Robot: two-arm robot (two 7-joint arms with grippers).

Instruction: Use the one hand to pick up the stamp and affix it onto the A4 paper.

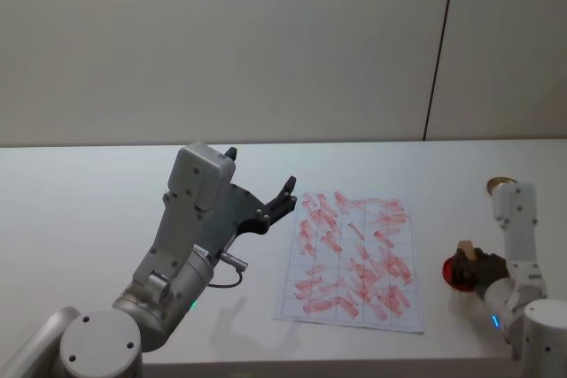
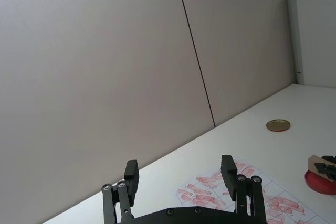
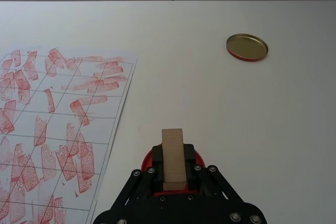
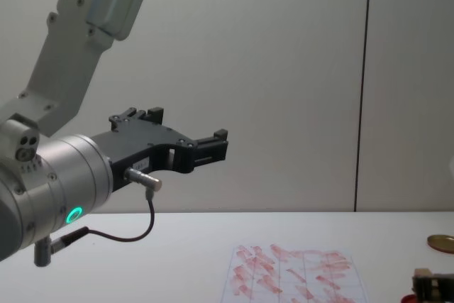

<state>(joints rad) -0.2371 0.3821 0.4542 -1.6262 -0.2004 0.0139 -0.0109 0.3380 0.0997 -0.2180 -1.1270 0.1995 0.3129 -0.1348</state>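
One stamp (image 3: 172,150), clamped upright in right gripper (image 3: 173,174) over red pad (image 3: 147,158), just right of A4 paper (image 3: 58,124). Lift straight, carry left, press flat on a bare cell. Left gripper (image 2: 180,170) idle, spread, raised left.

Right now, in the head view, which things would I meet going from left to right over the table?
The open left hand → the A4 paper → the stamp, held in the right hand → the brass disc.
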